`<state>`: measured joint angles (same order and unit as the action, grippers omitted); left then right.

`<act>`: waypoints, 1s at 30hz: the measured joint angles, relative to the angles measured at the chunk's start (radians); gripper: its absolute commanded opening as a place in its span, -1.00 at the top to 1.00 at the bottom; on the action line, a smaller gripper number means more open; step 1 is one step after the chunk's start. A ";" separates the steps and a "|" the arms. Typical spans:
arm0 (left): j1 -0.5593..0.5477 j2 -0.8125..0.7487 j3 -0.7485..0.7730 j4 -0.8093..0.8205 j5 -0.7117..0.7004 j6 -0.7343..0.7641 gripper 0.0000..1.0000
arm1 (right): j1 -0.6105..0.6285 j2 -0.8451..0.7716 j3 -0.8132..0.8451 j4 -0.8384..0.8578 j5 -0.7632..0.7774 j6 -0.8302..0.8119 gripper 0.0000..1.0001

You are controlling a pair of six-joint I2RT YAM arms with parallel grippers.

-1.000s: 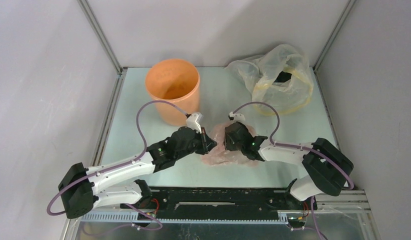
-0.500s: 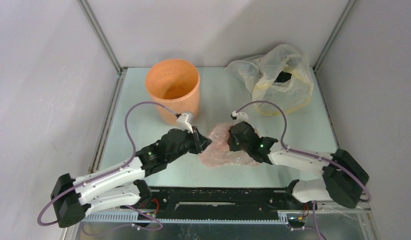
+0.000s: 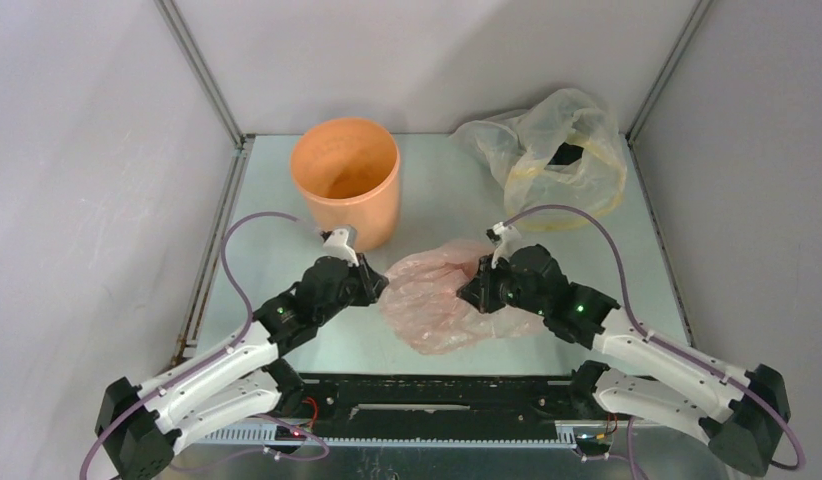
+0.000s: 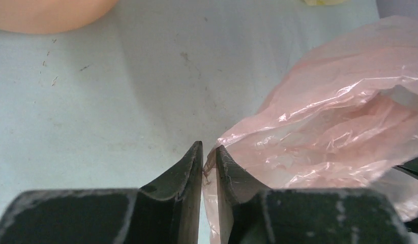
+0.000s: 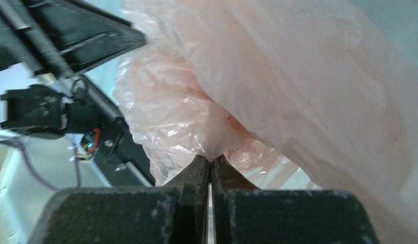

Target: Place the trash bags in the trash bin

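The pale pink trash bag is stretched between my two grippers near the middle of the table. My left gripper is slightly open at the bag's left edge; the left wrist view shows the film between the jaws at my left gripper. My right gripper is shut on the bag's right side; in the right wrist view the pink film bunches into the closed jaws at my right gripper. The orange trash bin stands upright behind the left gripper, its mouth open.
A larger clear yellowish bag with dark contents lies at the back right corner. Grey walls enclose the table on three sides. The black mounting rail runs along the near edge.
Both grippers have pulled apart, left going left and right going up. The pink bag has spread out wider between them. Both elbows have drawn back toward the near edge.
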<state>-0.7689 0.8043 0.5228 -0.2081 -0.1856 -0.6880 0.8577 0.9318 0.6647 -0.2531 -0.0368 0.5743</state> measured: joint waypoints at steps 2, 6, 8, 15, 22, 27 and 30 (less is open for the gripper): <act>0.000 0.016 0.000 0.000 -0.001 0.011 0.56 | -0.016 -0.029 0.000 -0.003 -0.065 0.013 1.00; 0.000 0.066 0.000 -0.001 -0.001 0.028 0.57 | -0.056 -0.062 0.000 -0.017 -0.175 0.049 1.00; 0.000 0.092 0.000 0.000 0.001 0.037 0.58 | -0.077 -0.074 0.000 -0.025 -0.214 0.072 1.00; 0.002 0.185 0.000 0.055 0.093 0.069 0.31 | -0.171 -0.119 0.011 -0.016 -0.258 0.223 1.00; -0.014 0.024 -0.108 0.146 0.116 0.078 -0.65 | -0.272 -0.116 0.014 -0.039 -0.218 0.475 1.00; -0.037 -0.205 -0.231 0.202 0.106 0.070 -0.99 | -0.319 -0.129 0.014 -0.107 -0.140 0.615 1.00; -0.051 -0.288 -0.278 0.229 0.090 0.060 -1.00 | -0.320 -0.153 0.014 -0.140 -0.095 0.683 1.00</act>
<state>-0.8200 0.5167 0.2443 0.0204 -0.0952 -0.6277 0.5381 0.7792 0.6785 -0.3931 -0.1318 1.2575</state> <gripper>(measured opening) 0.993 0.007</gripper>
